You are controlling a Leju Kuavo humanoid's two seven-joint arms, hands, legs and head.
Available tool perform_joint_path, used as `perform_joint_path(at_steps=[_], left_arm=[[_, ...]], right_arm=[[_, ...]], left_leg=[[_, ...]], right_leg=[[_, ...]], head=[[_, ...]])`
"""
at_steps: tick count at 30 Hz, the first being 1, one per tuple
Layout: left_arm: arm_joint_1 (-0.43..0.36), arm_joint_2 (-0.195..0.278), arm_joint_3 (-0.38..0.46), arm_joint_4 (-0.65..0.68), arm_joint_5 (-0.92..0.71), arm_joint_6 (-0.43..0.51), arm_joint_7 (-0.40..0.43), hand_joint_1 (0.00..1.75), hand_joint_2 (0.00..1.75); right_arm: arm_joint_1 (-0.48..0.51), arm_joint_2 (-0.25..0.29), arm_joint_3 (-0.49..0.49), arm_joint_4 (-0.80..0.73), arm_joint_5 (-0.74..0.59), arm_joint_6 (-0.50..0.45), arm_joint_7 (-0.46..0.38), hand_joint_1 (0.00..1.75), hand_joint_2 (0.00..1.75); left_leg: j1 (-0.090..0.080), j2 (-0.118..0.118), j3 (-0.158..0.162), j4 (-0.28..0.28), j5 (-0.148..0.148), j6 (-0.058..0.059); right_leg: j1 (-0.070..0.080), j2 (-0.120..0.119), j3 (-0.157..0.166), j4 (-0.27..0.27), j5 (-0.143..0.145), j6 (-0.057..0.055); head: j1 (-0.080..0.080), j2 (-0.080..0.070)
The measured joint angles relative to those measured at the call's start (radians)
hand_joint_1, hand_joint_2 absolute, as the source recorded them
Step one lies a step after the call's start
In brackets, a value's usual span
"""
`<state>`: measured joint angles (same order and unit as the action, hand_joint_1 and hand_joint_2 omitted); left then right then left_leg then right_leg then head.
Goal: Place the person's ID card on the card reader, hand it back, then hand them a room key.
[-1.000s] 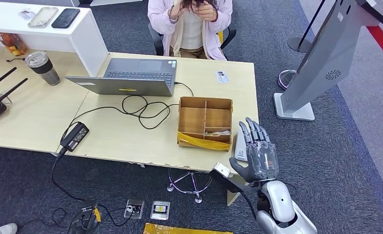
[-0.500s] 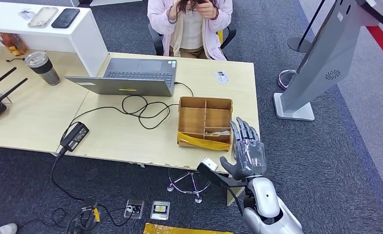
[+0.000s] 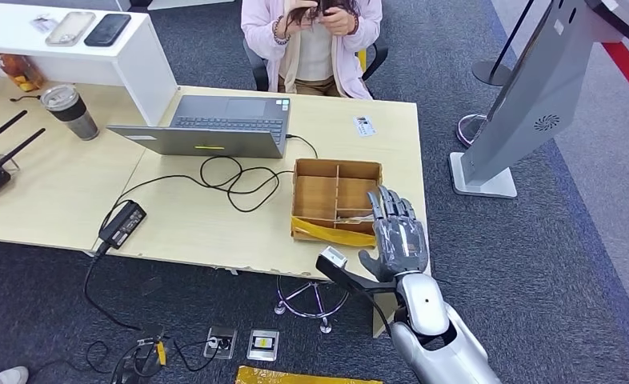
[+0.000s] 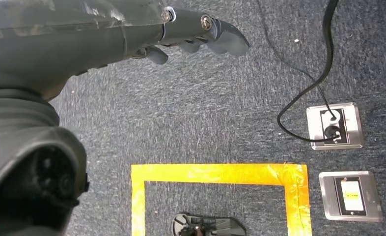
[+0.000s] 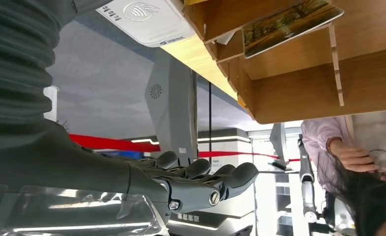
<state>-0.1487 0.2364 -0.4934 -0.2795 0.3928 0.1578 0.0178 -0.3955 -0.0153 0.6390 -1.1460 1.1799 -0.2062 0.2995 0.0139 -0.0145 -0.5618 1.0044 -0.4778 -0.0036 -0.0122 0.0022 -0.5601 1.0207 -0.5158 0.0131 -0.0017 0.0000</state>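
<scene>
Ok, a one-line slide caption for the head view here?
Right hand raised open beside the divided wooden box, ID card lying on the desk near the seated person.

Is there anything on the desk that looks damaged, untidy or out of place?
Yes: the wooden organizer box has yellow tape along its front edge, which looks like a patch. A black cable lies in loose loops in front of the laptop. Nothing looks spilled.

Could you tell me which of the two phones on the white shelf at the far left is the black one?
It is the right-hand phone of the pair on the white shelf, nearer the laptop. The phone beside it is light grey or beige.
</scene>
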Motion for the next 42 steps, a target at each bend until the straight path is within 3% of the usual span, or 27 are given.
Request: perform_joint_path(at_steps=[31, 42], left_arm=[[0.01, 0.017, 0.025, -0.016, -0.119, -0.042, -0.006, 0.0, 0.0], [0.013, 0.017, 0.053, -0.027, -0.19, -0.053, -0.007, 0.0, 0.0]], right_arm=[[-0.03, 0.038, -0.001, 0.037, -0.03, 0.058, 0.001, 0.0, 1.75], [-0.05, 0.064, 0.002, 0.168, -0.049, -0.061, -0.007, 0.0, 1.75]], left_leg=[[0.0, 0.0, 0.0, 0.0, 0.0, 0.0], [0.0, 0.0, 0.0, 0.0, 0.0, 0.0]], right_leg=[[0.0, 0.0, 0.0, 0.0, 0.0, 0.0], [0.0, 0.0, 0.0, 0.0, 0.0, 0.0]], head=[[0.0, 0.0], [0.0, 0.0]])
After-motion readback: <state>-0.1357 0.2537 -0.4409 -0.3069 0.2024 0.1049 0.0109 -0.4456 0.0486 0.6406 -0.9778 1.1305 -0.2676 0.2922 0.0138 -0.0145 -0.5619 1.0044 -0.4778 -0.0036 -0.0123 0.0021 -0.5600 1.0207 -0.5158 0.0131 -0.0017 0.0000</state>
